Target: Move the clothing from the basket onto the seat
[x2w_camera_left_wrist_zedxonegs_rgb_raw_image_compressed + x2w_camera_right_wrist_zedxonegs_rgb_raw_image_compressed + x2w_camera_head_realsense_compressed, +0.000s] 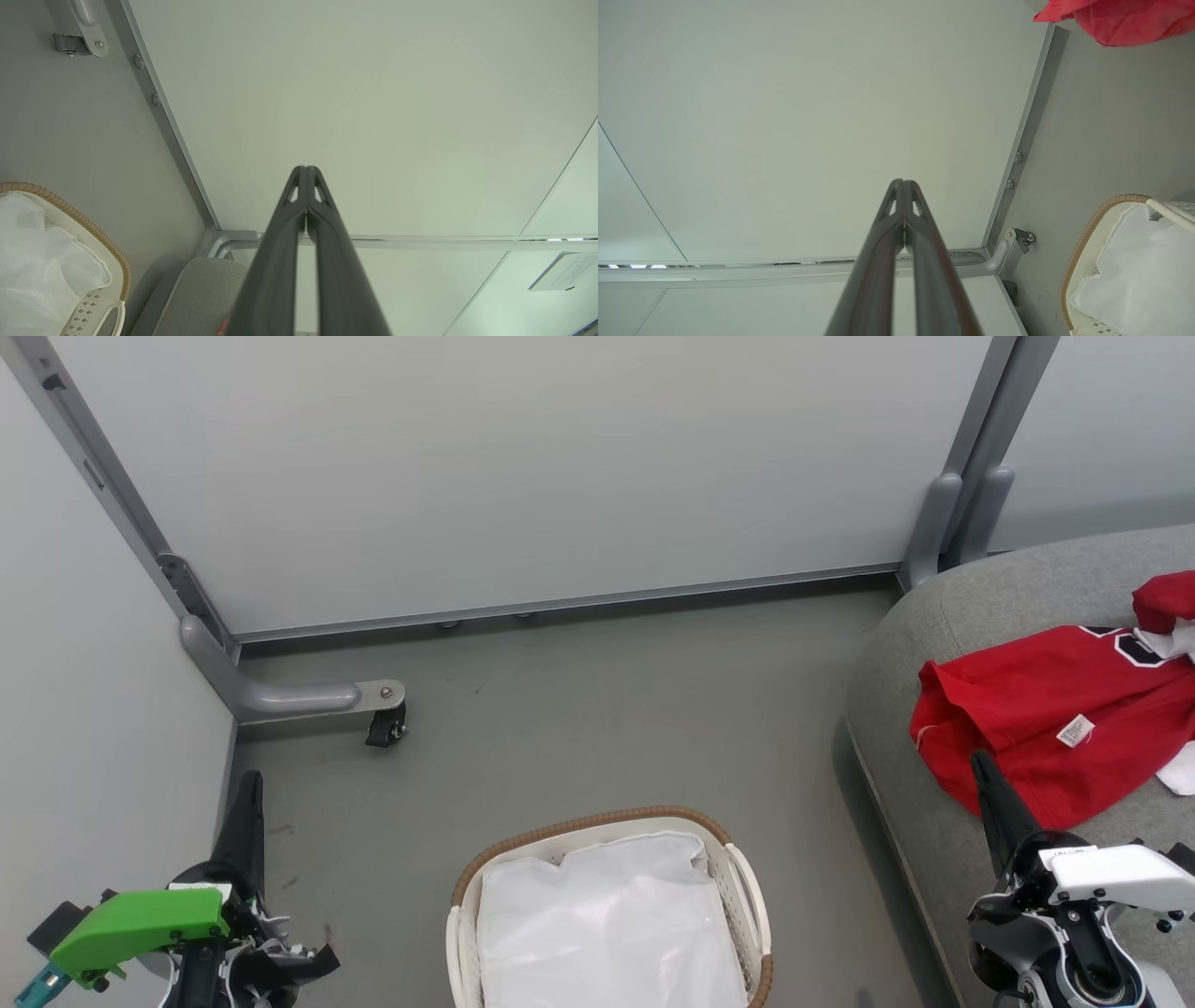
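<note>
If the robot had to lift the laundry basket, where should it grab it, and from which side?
Probably the white loop handle on the basket's right side, reached from above and the right with the right gripper. The handle bows out from the wall, leaving a gap for one finger. That gripper is shut now and would need to open.

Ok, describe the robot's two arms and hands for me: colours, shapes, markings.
The left hand has two long, dark, tapering fingers with triangular cut-outs near the tips, and a bright green wrist cover with a teal end piece. The right hand has the same dark fingers but a white wrist cover over black and silver-grey housing.
</note>
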### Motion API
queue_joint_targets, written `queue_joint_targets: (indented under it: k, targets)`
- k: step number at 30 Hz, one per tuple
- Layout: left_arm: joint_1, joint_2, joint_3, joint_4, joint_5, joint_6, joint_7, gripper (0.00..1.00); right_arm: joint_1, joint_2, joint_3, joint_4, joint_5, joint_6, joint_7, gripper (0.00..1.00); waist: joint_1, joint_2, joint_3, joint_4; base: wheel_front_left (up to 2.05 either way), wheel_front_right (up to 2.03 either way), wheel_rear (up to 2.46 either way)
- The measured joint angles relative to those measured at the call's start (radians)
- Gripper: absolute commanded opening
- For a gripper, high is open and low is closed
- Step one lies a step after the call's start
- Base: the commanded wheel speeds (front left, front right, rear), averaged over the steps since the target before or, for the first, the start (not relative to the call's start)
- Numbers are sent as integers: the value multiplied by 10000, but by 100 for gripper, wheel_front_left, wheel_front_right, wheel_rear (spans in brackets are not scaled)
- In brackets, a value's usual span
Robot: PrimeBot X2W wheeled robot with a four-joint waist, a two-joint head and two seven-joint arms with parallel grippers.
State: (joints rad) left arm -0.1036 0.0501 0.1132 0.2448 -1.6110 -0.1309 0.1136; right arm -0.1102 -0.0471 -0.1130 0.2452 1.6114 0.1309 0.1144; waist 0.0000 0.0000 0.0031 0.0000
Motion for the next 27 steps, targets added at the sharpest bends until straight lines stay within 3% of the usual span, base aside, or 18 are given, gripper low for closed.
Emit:
queue_joint_targets:
  k: [27]
  targets:
    - [0,0,0,0,0,2,0,0,0,0,0,0,0,0,0,0,0,0,0,0,0,0,0]
